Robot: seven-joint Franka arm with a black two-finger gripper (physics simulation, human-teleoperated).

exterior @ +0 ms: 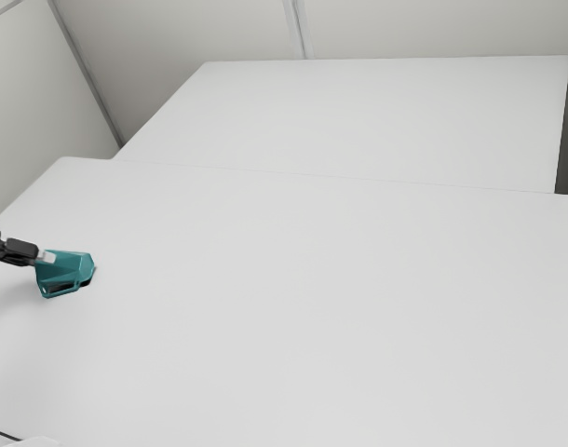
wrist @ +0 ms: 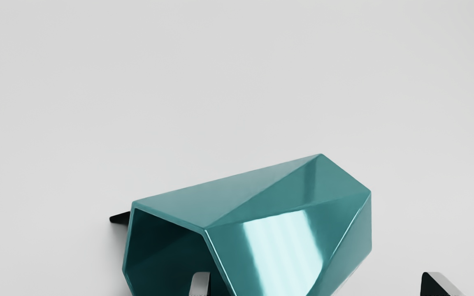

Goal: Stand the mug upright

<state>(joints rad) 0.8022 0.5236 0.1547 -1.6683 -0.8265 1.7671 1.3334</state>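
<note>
Mug (wrist: pixel 278 230) lies on its side on the table (exterior: pixel 312 307), near the exterior view's left edge. Gripper (wrist: pixel 317 281) open, jaws wide apart, grasping nothing. Handling, as judged: settle a secure hold on the wall, close gently, lift slightly, turn mouth upward, lower base flat before release. Long axis slants from jaw to jaw, mouth by one, base toward the other.
</note>
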